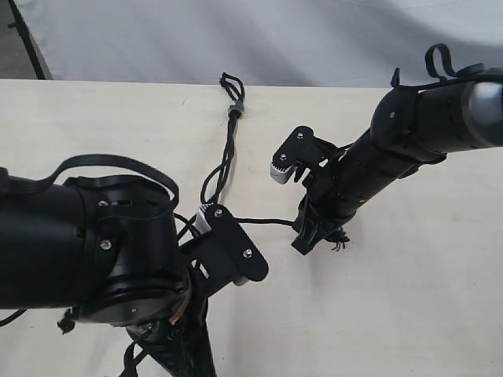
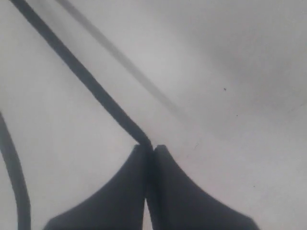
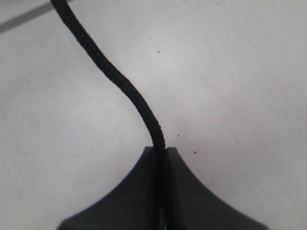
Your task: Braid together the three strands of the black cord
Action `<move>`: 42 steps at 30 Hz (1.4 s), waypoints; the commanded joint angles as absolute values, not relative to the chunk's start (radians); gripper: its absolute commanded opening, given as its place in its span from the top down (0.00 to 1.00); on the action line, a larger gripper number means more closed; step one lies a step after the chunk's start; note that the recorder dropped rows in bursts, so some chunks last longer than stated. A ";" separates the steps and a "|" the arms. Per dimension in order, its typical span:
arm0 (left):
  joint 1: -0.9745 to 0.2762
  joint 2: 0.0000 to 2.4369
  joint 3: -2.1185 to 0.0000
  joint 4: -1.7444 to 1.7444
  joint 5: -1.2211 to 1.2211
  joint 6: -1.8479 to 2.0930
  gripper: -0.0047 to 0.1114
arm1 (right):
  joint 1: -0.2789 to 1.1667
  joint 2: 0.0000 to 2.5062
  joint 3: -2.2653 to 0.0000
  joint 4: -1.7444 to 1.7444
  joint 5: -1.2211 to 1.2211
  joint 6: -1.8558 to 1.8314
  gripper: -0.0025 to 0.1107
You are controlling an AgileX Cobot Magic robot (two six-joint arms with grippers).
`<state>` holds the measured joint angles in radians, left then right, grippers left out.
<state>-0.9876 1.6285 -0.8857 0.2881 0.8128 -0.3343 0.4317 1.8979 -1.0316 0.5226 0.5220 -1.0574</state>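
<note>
Your pale cream tabletop (image 1: 94, 126) carries the thin matte black cord (image 1: 228, 161) at centre frame, loosely twisted below its grey band (image 1: 234, 108). Your left gripper (image 2: 149, 147) is clamped tight on one strand (image 2: 86, 79), and your right gripper (image 3: 160, 151) on another strand (image 3: 120, 81).

Light: bright, diffuse | Shadows: soft, cast by strand (image 2: 91, 85) onto table (image 2: 230, 57) | Focus: left wrist view blurred, right wrist view sharp

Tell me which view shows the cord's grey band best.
Exterior view: the grey band sits clear beside the loop. Left wrist shows a strand in shut jaws and more cord at the left edge, right wrist another strand; no band.
</note>
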 commanded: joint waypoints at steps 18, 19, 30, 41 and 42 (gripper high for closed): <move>-1.001 1.591 -0.867 0.237 0.725 -0.303 0.92 | 0.432 1.898 -1.034 0.521 0.489 -1.061 0.97; -1.001 1.585 -0.867 0.246 0.725 -0.289 0.92 | 0.432 1.898 -1.034 0.521 0.489 -1.061 0.97; -0.956 1.561 -0.865 0.746 0.793 -0.343 0.92 | 0.432 1.900 -1.007 0.521 0.399 -1.069 0.45; -0.900 1.561 -0.806 0.213 0.694 -0.389 0.92 | 0.421 1.730 -1.009 0.521 0.354 -1.032 0.36; -0.900 1.561 -0.792 0.200 0.669 -0.389 0.92 | 0.410 1.722 -1.009 0.521 0.344 -1.027 0.36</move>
<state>-0.9008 1.5657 -0.8169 0.2971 0.7161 -0.3968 0.4296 1.7517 -1.0100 0.5226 0.3680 -1.0440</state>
